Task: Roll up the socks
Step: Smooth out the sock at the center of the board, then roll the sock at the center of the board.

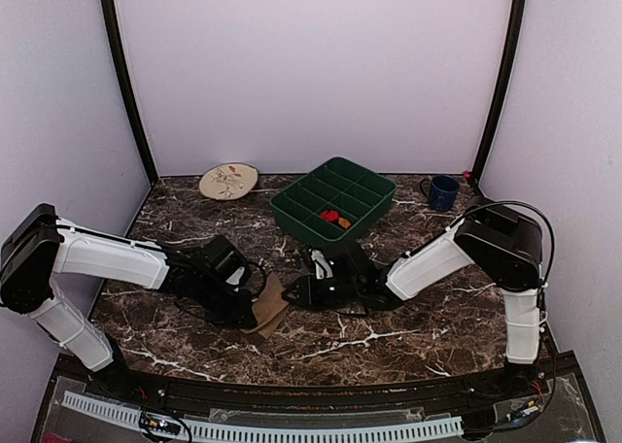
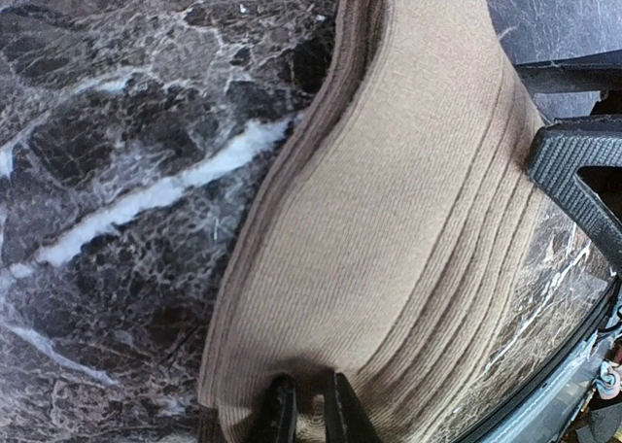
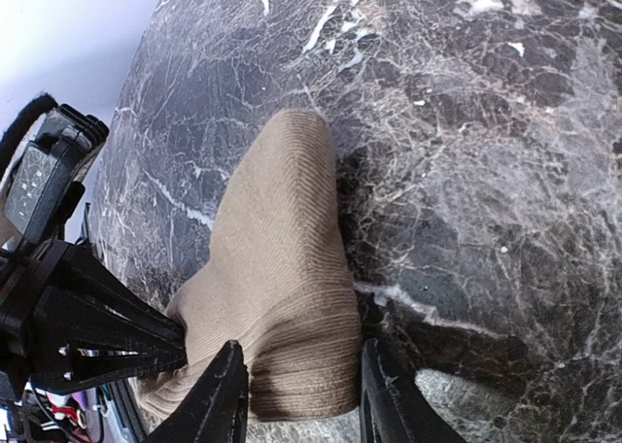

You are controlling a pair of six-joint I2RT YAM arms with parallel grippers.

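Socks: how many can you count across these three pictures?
1. A tan sock lies on the table between both arms. Something small, red and orange sits in the green tray. Others may be hidden.

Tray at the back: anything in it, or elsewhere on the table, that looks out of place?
One oddity: a small red-orange patterned bundle sits in a compartment of the green tray, apart from the tan sock that both claws work on near the front. It may be another sock; too small to tell. Nothing looks spilled or damaged.
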